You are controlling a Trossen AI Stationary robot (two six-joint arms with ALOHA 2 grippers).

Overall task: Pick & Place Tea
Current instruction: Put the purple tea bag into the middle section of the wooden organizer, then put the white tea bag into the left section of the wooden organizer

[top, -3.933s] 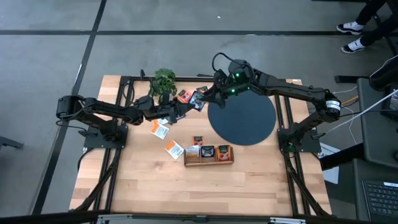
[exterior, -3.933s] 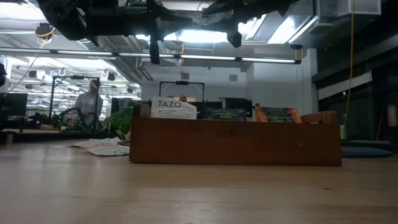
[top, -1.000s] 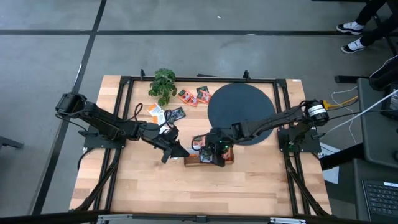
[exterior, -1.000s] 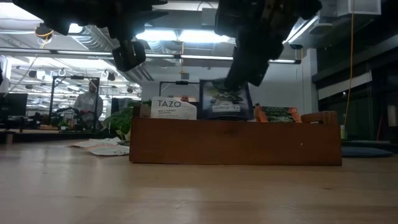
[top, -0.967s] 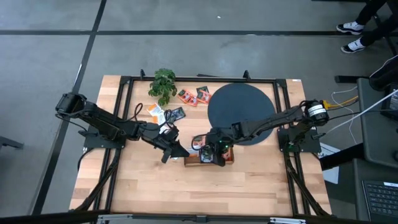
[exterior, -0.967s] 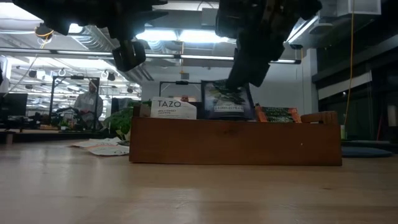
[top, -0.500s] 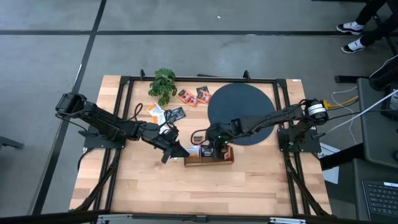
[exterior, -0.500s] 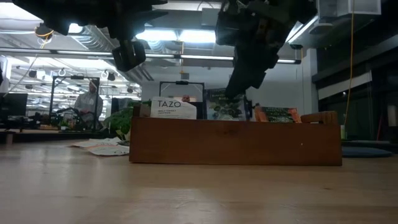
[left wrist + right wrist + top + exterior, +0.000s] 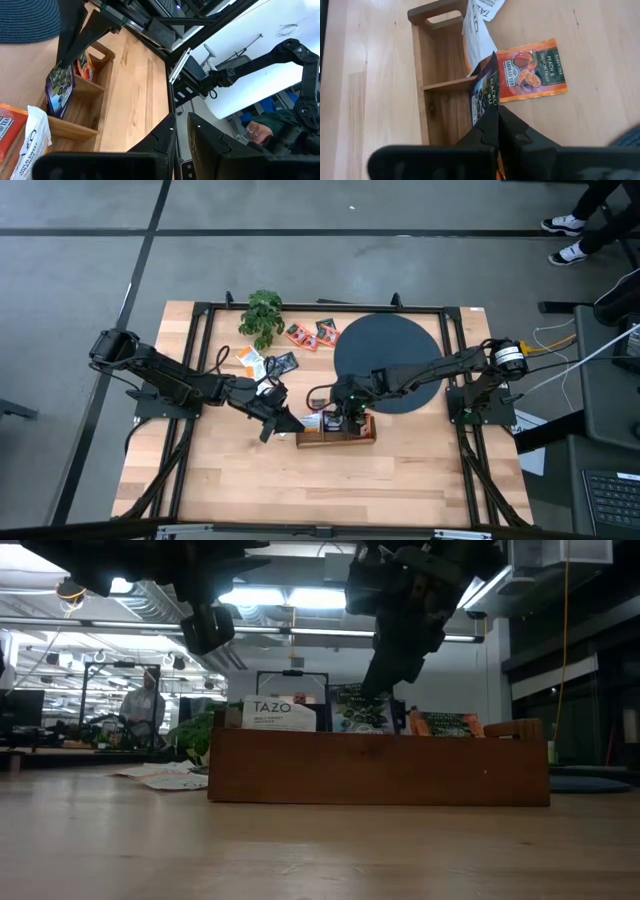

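I see the wooden box (image 9: 432,90) w/ a white packet (image 9: 477,35) in one slot. My right gripper (image 9: 496,117) pinches the dark tea packet (image 9: 484,97) in the middle slot. An orange packet (image 9: 532,70) lies beside it. Left gripper (image 9: 291,423) waits nearby, fingers narrow, maybe empty.

right gripper (image 9: 344,417) over wooden box (image 9: 336,432), left gripper (image 9: 284,420) beside it
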